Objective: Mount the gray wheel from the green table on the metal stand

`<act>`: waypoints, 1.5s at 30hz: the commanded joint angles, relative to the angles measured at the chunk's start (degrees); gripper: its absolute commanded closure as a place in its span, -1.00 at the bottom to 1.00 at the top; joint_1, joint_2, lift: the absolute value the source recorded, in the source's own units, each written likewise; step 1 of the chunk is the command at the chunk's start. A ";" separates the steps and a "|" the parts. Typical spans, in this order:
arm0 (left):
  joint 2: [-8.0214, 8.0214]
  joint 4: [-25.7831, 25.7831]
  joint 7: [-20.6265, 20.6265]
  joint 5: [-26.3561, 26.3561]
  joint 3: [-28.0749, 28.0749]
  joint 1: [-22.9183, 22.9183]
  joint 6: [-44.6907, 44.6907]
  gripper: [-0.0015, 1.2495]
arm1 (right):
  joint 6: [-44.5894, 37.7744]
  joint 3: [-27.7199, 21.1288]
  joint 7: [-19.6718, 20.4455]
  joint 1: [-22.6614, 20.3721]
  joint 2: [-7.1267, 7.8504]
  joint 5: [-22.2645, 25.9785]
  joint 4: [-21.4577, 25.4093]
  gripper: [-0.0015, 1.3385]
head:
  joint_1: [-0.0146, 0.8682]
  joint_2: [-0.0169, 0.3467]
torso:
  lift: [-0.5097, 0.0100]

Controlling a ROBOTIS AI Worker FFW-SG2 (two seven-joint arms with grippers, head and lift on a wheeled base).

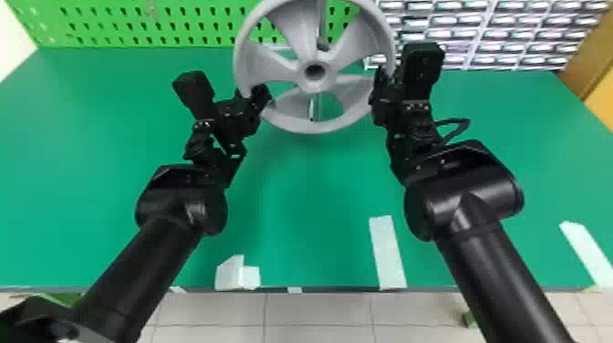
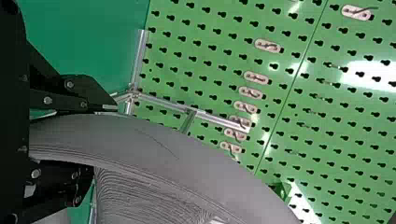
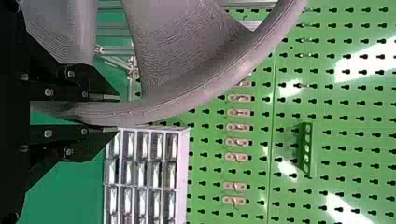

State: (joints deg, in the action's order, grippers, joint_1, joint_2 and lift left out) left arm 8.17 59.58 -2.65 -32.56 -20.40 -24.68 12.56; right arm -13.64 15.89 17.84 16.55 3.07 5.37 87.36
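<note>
- Gray wheel [image 1: 314,127], one: held up over the green table [image 1: 296,205] between both grippers, broad face turned to the head camera; round bore in the hub [image 1: 329,78], wide spokes running out to the rim.
- Left gripper [image 1: 254,94]: at the wheel's left side; two black fingers, one on each side of the rim, pinching it.
- Right gripper [image 1: 382,85]: at the wheel's right side; fingers closed on the rim, which lies between them.
- Metal stand [image 2: 215,118]: bare silvery bars, behind the wheel and partly covered by it; whether the two touch cannot be told.
- Pegboard [image 1: 137,23]: green, with rows of keyhole slots, rising behind the table; pale oblong plates [image 3: 238,127] in a row and a small green holder [image 3: 307,149] fixed on it.
- Drawer cabinet [image 1: 483,45]: pale frame, many small compartments, at the table's far right.
- White tape [image 1: 387,253]: several strips, toward the table's near edge.
- Floor [image 1: 319,314]: light tiles, beyond that near edge.
</note>
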 commanded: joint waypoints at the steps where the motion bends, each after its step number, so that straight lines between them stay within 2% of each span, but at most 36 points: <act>1: 0.00 -0.08 0.02 -0.14 -0.17 -0.28 -0.43 0.75 | -0.33 -0.34 0.00 -0.03 0.01 0.08 0.18 0.99 | 1.00 -0.62 | 0.58; 8: -0.08 -0.08 0.02 0.30 -0.08 -0.64 -1.66 0.75 | -1.30 -0.51 0.00 -0.03 -0.08 0.08 0.35 0.99 | 1.00 -0.62 | 0.58; 15: -0.87 -0.16 0.72 1.27 1.06 -1.07 -4.03 0.75 | -3.50 -0.95 0.00 0.15 -0.52 0.08 0.97 0.99 | 1.00 -0.62 | 0.58; 45: -0.96 0.45 1.77 1.36 1.94 -2.57 -11.24 0.75 | -13.87 -1.57 0.00 2.43 -0.87 1.05 2.90 0.99 | 1.00 -0.62 | 0.58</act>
State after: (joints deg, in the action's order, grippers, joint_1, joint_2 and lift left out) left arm 7.22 59.65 -2.58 -31.21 -18.56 -27.09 2.94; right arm -25.77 14.46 17.84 18.57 2.27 6.27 90.19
